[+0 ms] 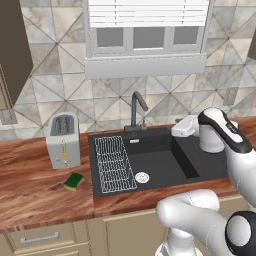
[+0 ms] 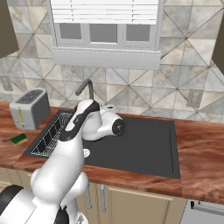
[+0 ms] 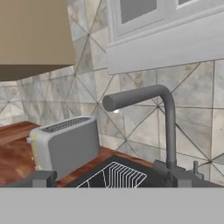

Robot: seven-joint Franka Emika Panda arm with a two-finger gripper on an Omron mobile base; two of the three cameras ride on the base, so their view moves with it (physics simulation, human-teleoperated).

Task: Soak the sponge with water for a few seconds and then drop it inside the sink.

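Fingertips [image 3: 43, 178] show as two small dark tips at the bottom of the hand view, set wide apart with nothing between them: fingers open, holding nothing. The gripper [image 1: 181, 126] hangs above the right part of the sink [image 1: 200, 167], near its back edge, wrist bent so the hand looks sideways along the basin toward the faucet [image 3: 151, 113].

Faucet stands at the middle of the sink's back edge, spout turned over the basin. No stream is visible falling from it in any view, so the water seems to be off; a small lever sits beside the faucet base [image 3: 195, 167]. Judgement: the hand is held level with the faucet and aimed at it because the tap has to be opened before any soaking can begin.

White wire rack [image 1: 114, 163] lies in the left half of the basin; round silver drain [image 1: 142, 177] sits near the front edge, just right of the rack.

Sponge [image 1: 74, 181], green top and yellow edge, lies flat on the wooden counter [image 1: 30, 190], left of the sink's front-left corner and just in front of the toaster [image 1: 63, 140]. It is well apart from the gripper, untouched. Judgement: task is at its start.
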